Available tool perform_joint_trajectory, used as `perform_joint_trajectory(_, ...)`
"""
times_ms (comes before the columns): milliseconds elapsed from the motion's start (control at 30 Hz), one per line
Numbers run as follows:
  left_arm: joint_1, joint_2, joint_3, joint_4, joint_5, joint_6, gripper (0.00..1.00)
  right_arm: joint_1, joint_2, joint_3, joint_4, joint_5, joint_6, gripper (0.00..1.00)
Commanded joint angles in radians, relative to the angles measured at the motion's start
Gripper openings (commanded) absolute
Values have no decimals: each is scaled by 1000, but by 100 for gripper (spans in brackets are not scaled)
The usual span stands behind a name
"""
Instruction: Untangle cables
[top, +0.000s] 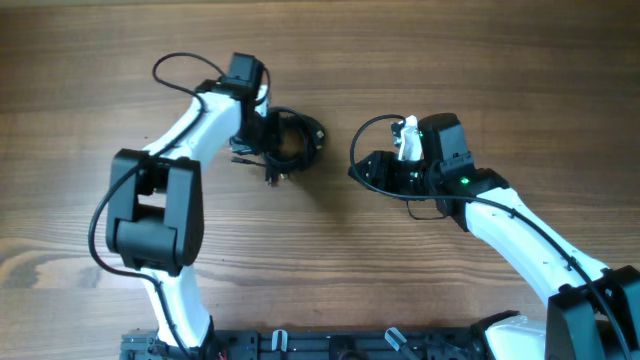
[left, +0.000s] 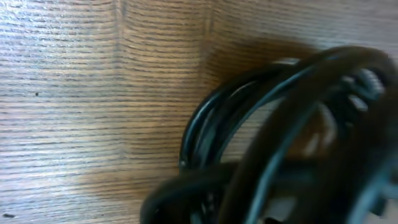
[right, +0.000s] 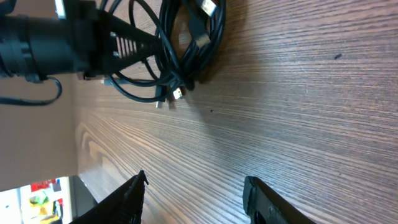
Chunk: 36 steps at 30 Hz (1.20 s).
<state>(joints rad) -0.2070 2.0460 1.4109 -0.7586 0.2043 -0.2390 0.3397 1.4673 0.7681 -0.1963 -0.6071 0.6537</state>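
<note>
While the left gripper (top: 258, 135) is pinching the cables (top: 308, 128) at upper middle of the overhead view, the right gripper (top: 362, 172) is hovering just right of center, fingers spread above the table (top: 100, 60).

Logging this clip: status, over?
Left fingers shut on cables. Cables coiled in one bundle. Right fingers open, empty, apart from bundle. Nothing blocking.

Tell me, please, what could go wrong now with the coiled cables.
The left gripper seems closed on the cables as one coil; pulling may drag all and tighten the tangle. The right gripper is open and apart, so nothing anchors the coil. The plug ends could catch in loops.
</note>
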Motion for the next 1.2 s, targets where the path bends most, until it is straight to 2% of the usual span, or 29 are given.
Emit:
perform_joint_trajectory(0, 42, 14, 8, -5, 166, 27, 4, 5, 13, 16, 9, 12, -24, 54)
perform_joint_trajectory(233, 46, 43, 6, 3, 166, 26, 4, 24, 15, 15, 28, 16, -21, 54)
perform_joint_trajectory(533, 46, 75, 6, 6, 221, 23, 11, 76, 16, 15, 55, 85, 13, 55)
perform_joint_trajectory(600, 46, 75, 6, 3, 230, 23, 22, 93, 17, 15, 63, 142, 51, 55)
perform_joint_trajectory(767, 46, 75, 7, 7, 245, 16, 35, 139, 40, 15, 152, 178, 57, 54)
perform_joint_trajectory(800, 46, 75, 7, 7, 248, 15, 40, 151, 52, 15, 185, 191, 57, 54)
perform_joint_trajectory(833, 46, 75, 7, 7, 248, 15, 50, 158, 62, 15, 202, 203, 58, 54)
perform_joint_trajectory(933, 47, 74, 7, 6, 254, 15, 62, 174, 102, 15, 245, 275, 107, 57)
perform_joint_trajectory(1033, 48, 64, 19, -12, 294, 26, 70, 180, 152, 15, 290, 299, 135, 59)
perform_joint_trajectory(1167, 48, 3, 37, -56, 301, 50, 74, 180, 230, 15, 365, 293, 135, 60)
